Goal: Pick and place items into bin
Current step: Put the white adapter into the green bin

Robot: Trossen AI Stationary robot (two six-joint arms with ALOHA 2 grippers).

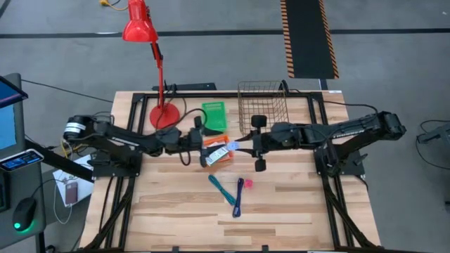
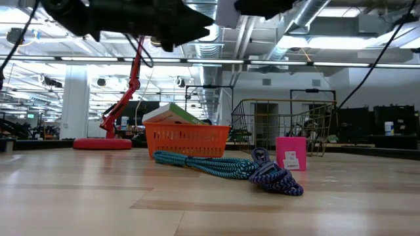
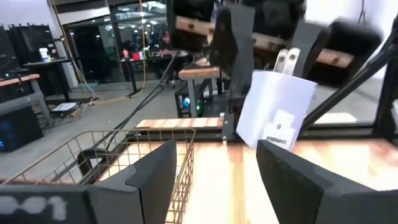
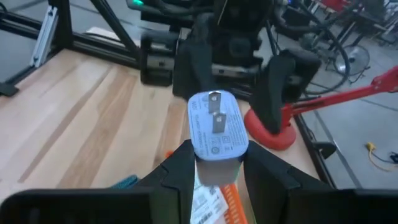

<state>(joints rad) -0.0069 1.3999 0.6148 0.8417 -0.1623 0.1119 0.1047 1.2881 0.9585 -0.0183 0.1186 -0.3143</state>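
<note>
The right end effector (image 4: 214,165) grips a white charger (image 4: 216,129) above the orange bin (image 1: 218,152); the left end effector (image 3: 214,165) is half open. Packets (image 1: 219,152) are binned; two cords (image 1: 232,191) and a pink block (image 1: 247,183) remain mid-bench.

Orange basket (image 1: 218,151) at mid-bench (image 1: 295,211), holding packets (image 1: 219,154). Wire bin (image 1: 264,105) behind and to its right; green box (image 1: 214,115) behind it, lamp base (image 1: 165,116) left of that. Two cords (image 1: 232,193) in front of the basket, touching each other, small block (image 1: 247,183) just beside. Charger plug (image 4: 216,127) above the basket, between the right gripper's (image 1: 259,144) jaws, left gripper (image 1: 188,140) opposite.
</note>
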